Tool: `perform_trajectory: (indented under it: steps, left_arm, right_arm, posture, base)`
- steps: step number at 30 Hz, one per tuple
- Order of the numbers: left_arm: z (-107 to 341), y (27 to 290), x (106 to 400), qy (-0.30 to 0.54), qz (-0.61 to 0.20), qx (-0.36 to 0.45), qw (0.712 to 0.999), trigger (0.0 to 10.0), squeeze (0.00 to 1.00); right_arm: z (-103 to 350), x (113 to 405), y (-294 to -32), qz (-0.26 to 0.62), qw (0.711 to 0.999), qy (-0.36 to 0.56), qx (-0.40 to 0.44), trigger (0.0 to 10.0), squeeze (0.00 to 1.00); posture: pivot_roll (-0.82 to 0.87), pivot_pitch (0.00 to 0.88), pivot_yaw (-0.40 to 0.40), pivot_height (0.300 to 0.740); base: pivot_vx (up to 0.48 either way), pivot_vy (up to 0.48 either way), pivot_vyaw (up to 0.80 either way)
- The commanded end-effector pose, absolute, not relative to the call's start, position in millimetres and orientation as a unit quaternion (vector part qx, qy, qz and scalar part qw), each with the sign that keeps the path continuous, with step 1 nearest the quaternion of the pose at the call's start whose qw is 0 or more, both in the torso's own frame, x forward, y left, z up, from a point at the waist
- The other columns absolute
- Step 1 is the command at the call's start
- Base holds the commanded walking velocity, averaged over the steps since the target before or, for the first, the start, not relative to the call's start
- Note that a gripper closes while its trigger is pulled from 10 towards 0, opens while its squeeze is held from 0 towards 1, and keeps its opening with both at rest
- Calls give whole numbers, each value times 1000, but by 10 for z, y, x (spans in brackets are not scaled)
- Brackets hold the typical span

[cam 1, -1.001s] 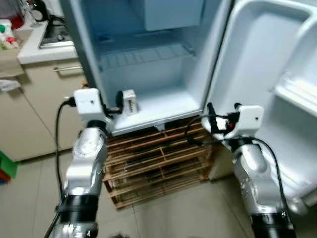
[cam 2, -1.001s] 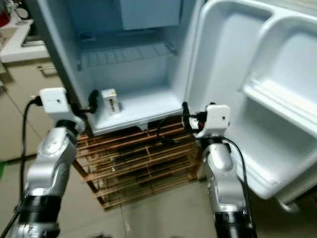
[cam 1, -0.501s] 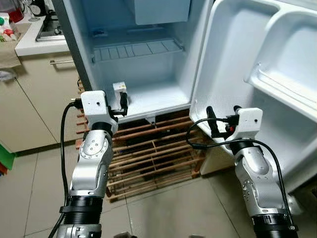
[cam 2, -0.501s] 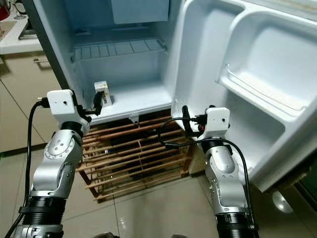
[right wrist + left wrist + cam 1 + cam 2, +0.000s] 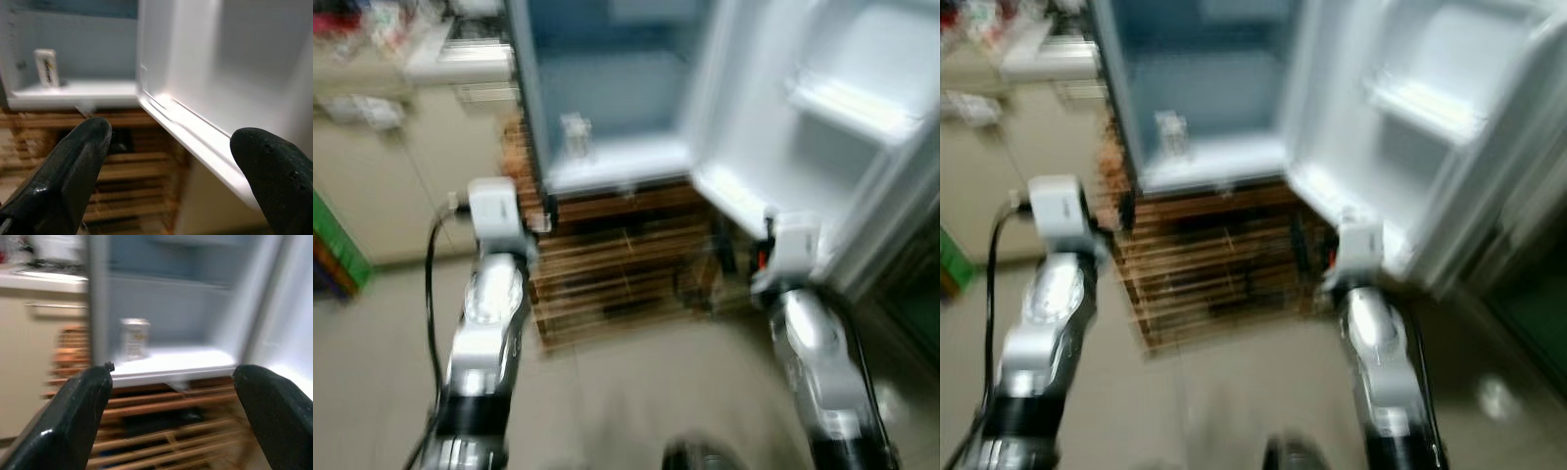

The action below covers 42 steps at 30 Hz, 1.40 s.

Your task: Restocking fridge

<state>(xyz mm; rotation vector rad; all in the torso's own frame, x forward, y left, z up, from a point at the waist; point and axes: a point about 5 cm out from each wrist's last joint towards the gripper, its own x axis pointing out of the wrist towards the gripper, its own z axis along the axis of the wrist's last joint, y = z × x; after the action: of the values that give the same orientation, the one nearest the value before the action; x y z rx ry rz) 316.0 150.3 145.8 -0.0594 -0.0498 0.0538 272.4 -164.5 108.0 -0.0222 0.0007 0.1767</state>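
Observation:
A small white carton (image 5: 573, 132) stands upright on the bottom floor of the open fridge (image 5: 607, 166), near its left wall; it also appears as the carton (image 5: 134, 338) and the carton (image 5: 47, 73) in the wrist views. My left gripper (image 5: 171, 382) is open and empty, well back from the carton and level with the fridge's lower edge. It hangs in front of the fridge's left corner as the left gripper (image 5: 543, 211). My right gripper (image 5: 168, 142) is open and empty below the open door (image 5: 842, 88). The head views are blurred.
The fridge stands on a wooden slatted rack (image 5: 617, 264). A beige cabinet with a cluttered counter (image 5: 401, 69) is at the left. The door swings out to the right with a white shelf (image 5: 847, 103). Bare tiled floor (image 5: 626, 392) lies before me.
The whole picture has shifted and blurred, with the fridge farther away. The left gripper, close to the carton before, is now well apart from it; the carton stays on the fridge floor.

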Motion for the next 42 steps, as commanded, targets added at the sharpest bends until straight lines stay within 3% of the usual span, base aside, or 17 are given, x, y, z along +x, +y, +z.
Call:
perform_trajectory:
  steps: [1, 8, 17, 22, 32, 42]
  left_arm:
    - [1483, 1480, 3196, -26, 24, -29, 999, 10000, 0]
    - [1457, 1528, 3243, -18, 39, -30, 999, 10000, 0]
    - [1434, 1422, 3319, -12, 23, -45, 999, 10000, 0]
    - [1423, 1391, 3362, -10, 18, -33, 999, 10000, 0]
    - [1451, 1395, 3354, -30, 9, -39, 999, 10000, 0]
    - [1423, 1385, 3325, -32, 11, -59, 998, 10000, 0]
  right_arm:
    - [1239, 2691, -1504, 136, 990, -29, -22, 10000, 55]
    - [1170, 2434, -1453, 171, 983, -21, -61, 10000, 51]
    - [1169, 2253, -1879, 108, 990, 1, -87, 10000, 51]
    - [1138, 2261, -1709, 136, 986, 2, -93, 10000, 43]
    - [1154, 2394, -1697, 130, 988, 2, -81, 10000, 47]
    - [1147, 2436, -1602, 150, 986, 3, -77, 10000, 47]
  posture:
    - [-156, 0, 17, 740]
    - [-180, 0, 27, 740]
    - [-224, 0, 45, 740]
    - [-239, 0, 56, 740]
    - [-211, 0, 44, 740]
    - [-207, 0, 35, 740]
  base:
    - [0, -311, 0]
    - [37, -430, 0]
    - [118, -87, 0]
    - [0, 0, 0]
    - [0, 0, 0]
    - [422, 0, 0]
